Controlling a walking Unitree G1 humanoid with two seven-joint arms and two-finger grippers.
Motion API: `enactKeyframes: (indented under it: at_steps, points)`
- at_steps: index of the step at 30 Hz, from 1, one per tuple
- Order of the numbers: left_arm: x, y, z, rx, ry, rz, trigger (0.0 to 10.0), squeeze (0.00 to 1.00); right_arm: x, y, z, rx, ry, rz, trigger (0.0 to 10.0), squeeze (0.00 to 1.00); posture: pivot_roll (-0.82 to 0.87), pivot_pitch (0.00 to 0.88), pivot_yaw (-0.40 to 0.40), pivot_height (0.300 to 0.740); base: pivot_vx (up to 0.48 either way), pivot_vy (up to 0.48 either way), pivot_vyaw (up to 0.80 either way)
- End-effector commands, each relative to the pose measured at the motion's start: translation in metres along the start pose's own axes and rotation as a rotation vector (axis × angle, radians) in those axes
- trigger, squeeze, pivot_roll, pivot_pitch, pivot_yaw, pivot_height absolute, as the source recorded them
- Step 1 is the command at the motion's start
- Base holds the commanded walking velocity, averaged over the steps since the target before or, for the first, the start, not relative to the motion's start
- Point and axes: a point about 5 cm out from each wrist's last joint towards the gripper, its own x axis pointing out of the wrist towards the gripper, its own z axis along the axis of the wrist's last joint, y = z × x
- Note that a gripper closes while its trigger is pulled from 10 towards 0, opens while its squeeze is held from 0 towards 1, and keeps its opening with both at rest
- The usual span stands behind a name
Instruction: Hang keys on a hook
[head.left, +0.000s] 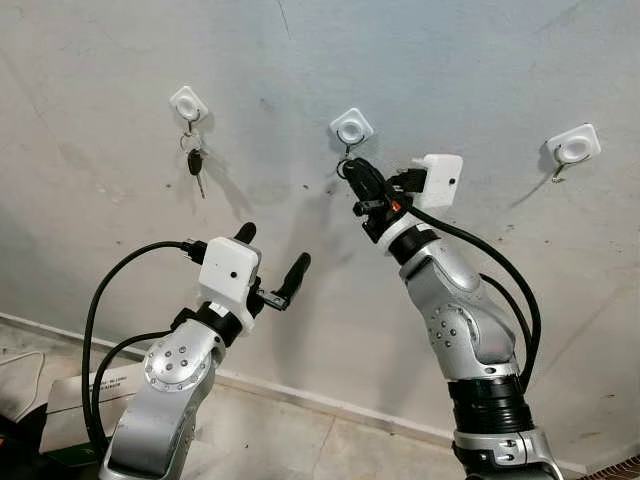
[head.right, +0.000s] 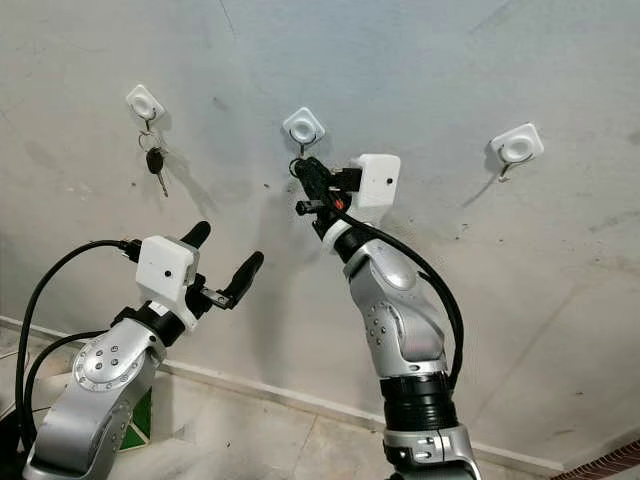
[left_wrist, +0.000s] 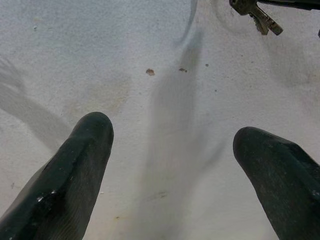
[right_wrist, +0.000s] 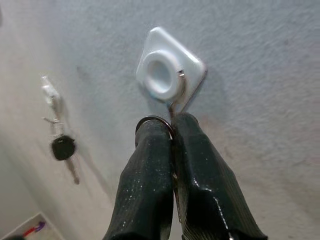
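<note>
Three white hooks on the wall: left hook (head.left: 189, 102) carries a black-headed key (head.left: 195, 162), left gripper (head.left: 272, 263) hovers below, fingers spread wide, right gripper (head.left: 357, 172) pinches the key ring (right_wrist: 152, 121) just under the middle hook (head.left: 351, 127).

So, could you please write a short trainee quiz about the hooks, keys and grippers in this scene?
1. How many wall hooks are there?
2. True or false: the left hook already holds a key.
3. The right gripper is: A) open beside the right hook; B) shut on a key ring just below the middle hook; C) hanging idle.

Key
1. Three.
2. True.
3. B. The left gripper is open, away from the hooks.
</note>
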Motion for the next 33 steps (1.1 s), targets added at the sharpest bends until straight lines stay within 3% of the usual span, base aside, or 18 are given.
enactKeyframes:
  at_steps: [1,14,33]
  points:
    - [0.0,0.001,0.0,0.016,0.003,-0.007,10.0,0.0,0.007,0.004,0.004,-0.018,-0.017,-0.021,10.0,0.0,0.09,0.0,0.04,0.74,0.0,0.0,0.0]
    - [0.001,0.0,0.0,0.014,0.001,-0.008,10.0,0.0,0.016,0.011,0.005,-0.009,-0.03,-0.046,10.0,0.0,0.09,0.0,0.034,0.74,0.0,0.0,0.0]
    - [0.001,-0.001,0.0,0.015,0.007,-0.009,10.0,0.0,0.017,0.003,-0.005,-0.075,0.047,-0.128,10.0,0.0,0.09,0.0,0.033,0.74,0.0,0.0,0.0]
